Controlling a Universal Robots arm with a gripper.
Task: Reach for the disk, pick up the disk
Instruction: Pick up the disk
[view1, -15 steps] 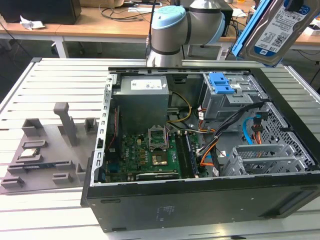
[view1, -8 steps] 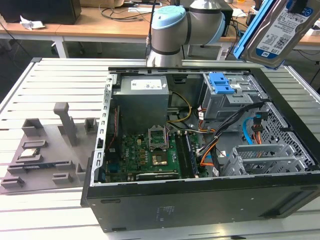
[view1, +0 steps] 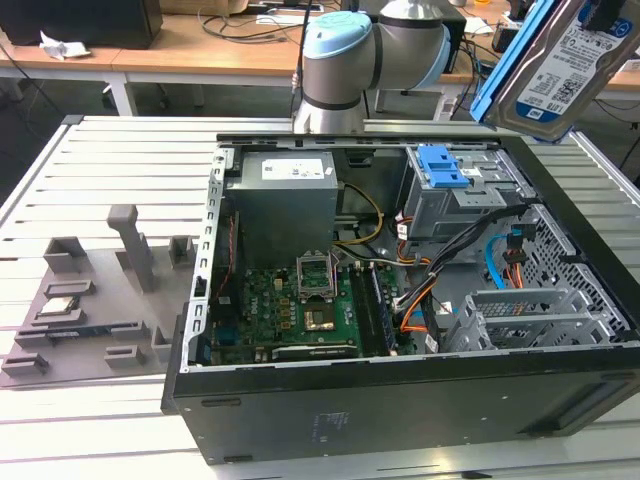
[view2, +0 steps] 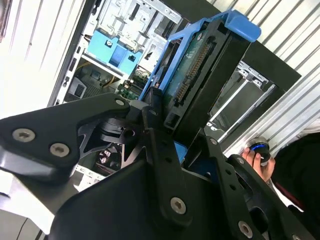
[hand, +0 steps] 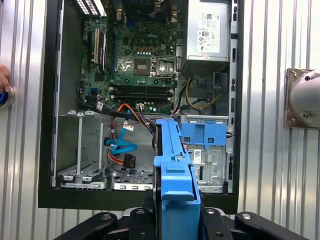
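Gripper (view2: 170, 132) fingers are clamped on the disk (view2: 200, 75) (blue bracket and all), holding it in the air above the open computer case (hand: 45, 150); in the exterior view the disk (view1: 560, 60) hangs over the case's far corner, near the drive cage (view1: 455, 185).

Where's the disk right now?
The disk is in the tool, lifted clear above the open computer case, at the exterior view's upper right. In both wrist views it sits edge-on between the fingers, over the blue-topped drive cage.
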